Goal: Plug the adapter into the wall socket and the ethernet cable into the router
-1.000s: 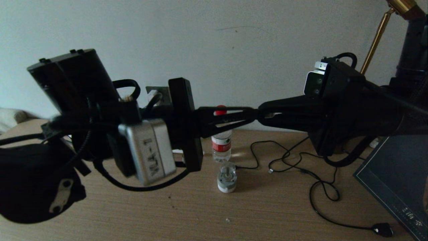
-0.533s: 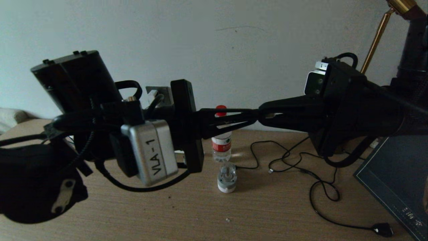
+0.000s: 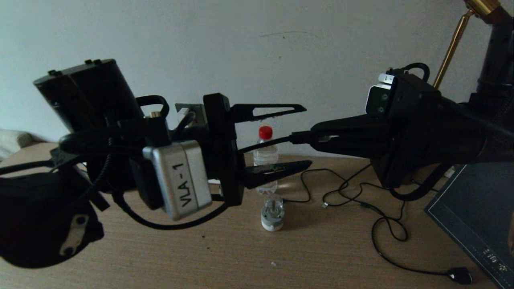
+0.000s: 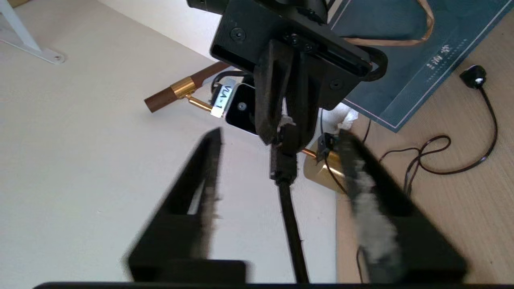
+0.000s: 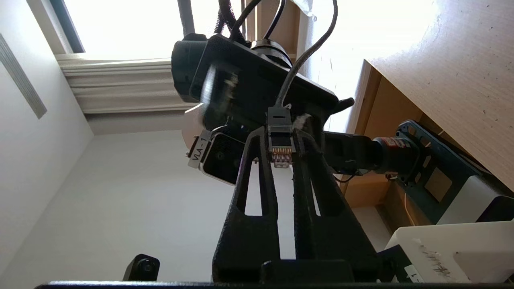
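Handoff midair: right gripper (image 5: 282, 154) clamps ethernet cable (image 5: 280, 140) plug, left gripper (image 3: 305, 134) spread wide around it, at 12 o'clock above desk (image 3: 281, 257). Risk imo: plug twists bc cable tugs sideways.

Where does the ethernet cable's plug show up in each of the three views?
Head view: the black ethernet cable's clear-tipped plug sits mid-frame, at the right pincer tips, between the open left pincer's fingers.
Left wrist view: plug centre.
Right wrist view: plug centre, clamped.
Shared landmark: the closed right pincer holding it.
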### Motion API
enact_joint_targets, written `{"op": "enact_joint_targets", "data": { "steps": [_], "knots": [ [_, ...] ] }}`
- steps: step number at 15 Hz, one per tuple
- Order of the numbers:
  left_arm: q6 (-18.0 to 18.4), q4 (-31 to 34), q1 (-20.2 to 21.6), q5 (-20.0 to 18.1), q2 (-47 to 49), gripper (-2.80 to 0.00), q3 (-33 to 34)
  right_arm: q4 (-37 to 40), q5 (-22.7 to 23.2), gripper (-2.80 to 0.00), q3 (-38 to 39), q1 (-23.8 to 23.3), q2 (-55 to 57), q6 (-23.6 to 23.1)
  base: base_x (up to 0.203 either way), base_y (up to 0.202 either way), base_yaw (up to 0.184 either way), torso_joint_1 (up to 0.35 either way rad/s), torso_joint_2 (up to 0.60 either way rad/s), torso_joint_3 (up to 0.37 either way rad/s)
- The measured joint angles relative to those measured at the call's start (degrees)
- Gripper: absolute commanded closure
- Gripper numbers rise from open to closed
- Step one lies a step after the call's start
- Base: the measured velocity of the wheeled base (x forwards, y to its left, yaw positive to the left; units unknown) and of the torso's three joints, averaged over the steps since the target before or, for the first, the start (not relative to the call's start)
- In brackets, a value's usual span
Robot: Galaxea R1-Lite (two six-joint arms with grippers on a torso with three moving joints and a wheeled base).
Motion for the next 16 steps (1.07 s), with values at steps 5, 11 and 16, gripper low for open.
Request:
{"op": "enact_joint_targets", "data": {
  "steps": [5,11,16],
  "knots": [
    [0.0,0.0,1.0,0.0,0.5,-2.80,-0.7,0.0,0.0,0.00,0.7,0.0,-0.6,0.0,0.000,0.000,0.000,0.000,0.00,0.000],
    [-0.2,0.0,1.4,0.0,1.1,-2.80,-0.7,0.0,0.4,0.00,0.9,0.0,-0.8,0.0,0.000,0.000,0.000,0.000,0.00,0.000],
    [-0.5,0.0,1.5,0.1,1.2,0.00,-0.9,0.0,0.5,0.00,0.9,0.1,-0.8,0.0,0.000,0.000,0.000,0.000,0.00,0.000]
  ]
}}
